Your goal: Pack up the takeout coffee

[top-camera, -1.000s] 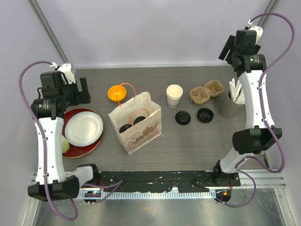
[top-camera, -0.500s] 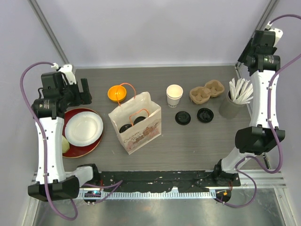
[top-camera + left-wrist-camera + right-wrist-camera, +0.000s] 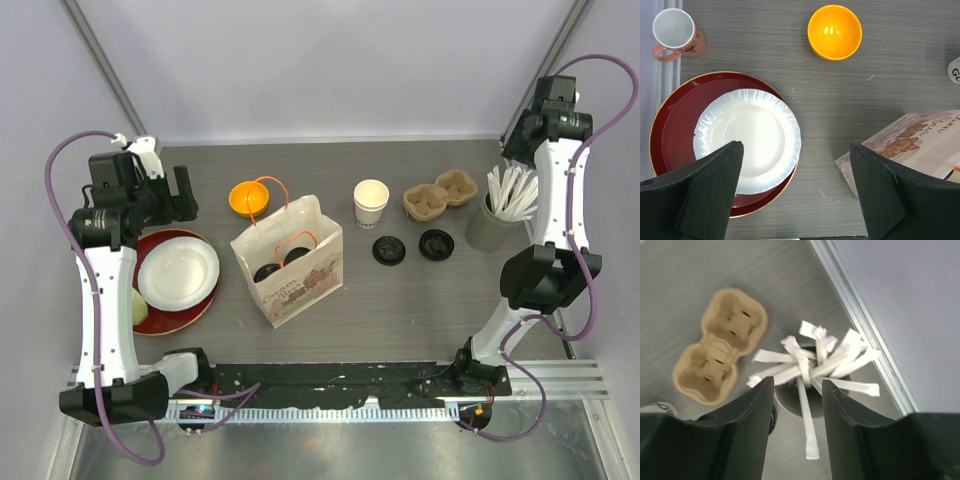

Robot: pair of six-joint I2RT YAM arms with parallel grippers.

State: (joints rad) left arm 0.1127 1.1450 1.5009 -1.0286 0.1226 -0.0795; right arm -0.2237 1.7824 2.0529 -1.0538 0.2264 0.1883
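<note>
Top view, two lidded takeout cups point(image 3: 267, 271) upright inside printed paper bag point(image 3: 300, 282) mid-table, open paper cup point(image 3: 371, 203) well right, left wrist, left gripper point(image 3: 796, 147) spread wide, empty, above white plate point(image 3: 747, 135), right wrist, right gripper point(image 3: 795, 382) partly apart, gripping nothing, over wrapped straws point(image 3: 837, 357)

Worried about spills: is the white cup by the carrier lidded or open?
Open: the cup shows its pale inside, and two black lids lie loose beside it.

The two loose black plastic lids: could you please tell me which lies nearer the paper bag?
The left round black lid, closest to the lidless white paper cup; the other lid sits further right.
</note>
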